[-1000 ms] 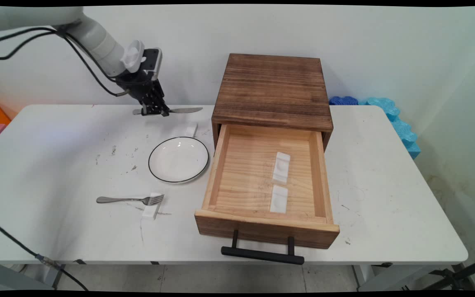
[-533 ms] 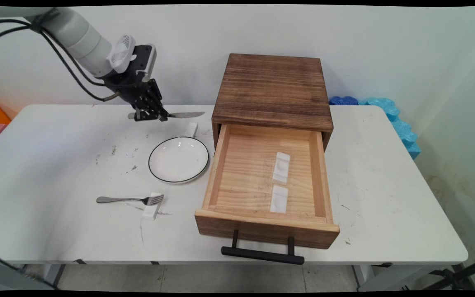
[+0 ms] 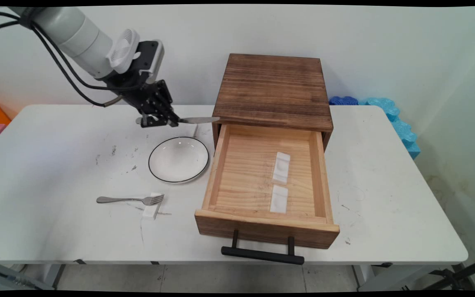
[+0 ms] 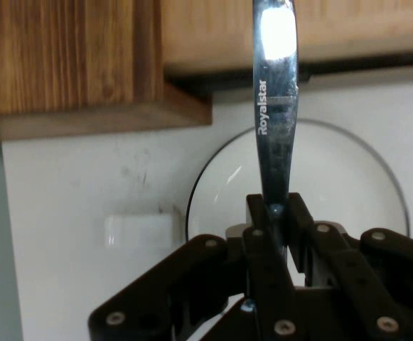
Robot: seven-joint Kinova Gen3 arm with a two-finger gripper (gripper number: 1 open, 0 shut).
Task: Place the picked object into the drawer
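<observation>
Knife: I hold a metal table knife (image 3: 194, 120) above the table, roughly level, its blade lettered "Royalstar" (image 4: 274, 106) in my hand view. Its tip reaches the back left corner of the open drawer, at the cabinet's front edge.
End effector: my end effector (image 3: 159, 122) has its two black fingers (image 4: 263, 234) pinched near the knife's middle, the blade running out ahead of them. It hangs over the table just behind the plate, left of the cabinet.
Plate: a white plate with a dark rim (image 3: 178, 159) lies on the table just left of the drawer, below and in front of my end effector; in my hand view its rim (image 4: 213, 170) curves under the blade.
Small white block: a white block (image 4: 138, 231) lies on the table behind the plate, close to the cabinet's left side.
Cabinet: a dark wooden cabinet (image 3: 272, 88) stands at the back of the table, its pale wooden drawer (image 3: 221, 165) pulled out toward the near side, black handle (image 3: 262, 255) in front.
In the drawer: two white pieces (image 3: 281, 167) lie on the drawer floor, one behind the other, right of its middle.
Fork: a metal fork (image 3: 130, 200) lies left of the drawer's front, well apart from my end effector, its tines on another white block (image 3: 151, 211).
Table: white, scuffed (image 3: 56, 165).
</observation>
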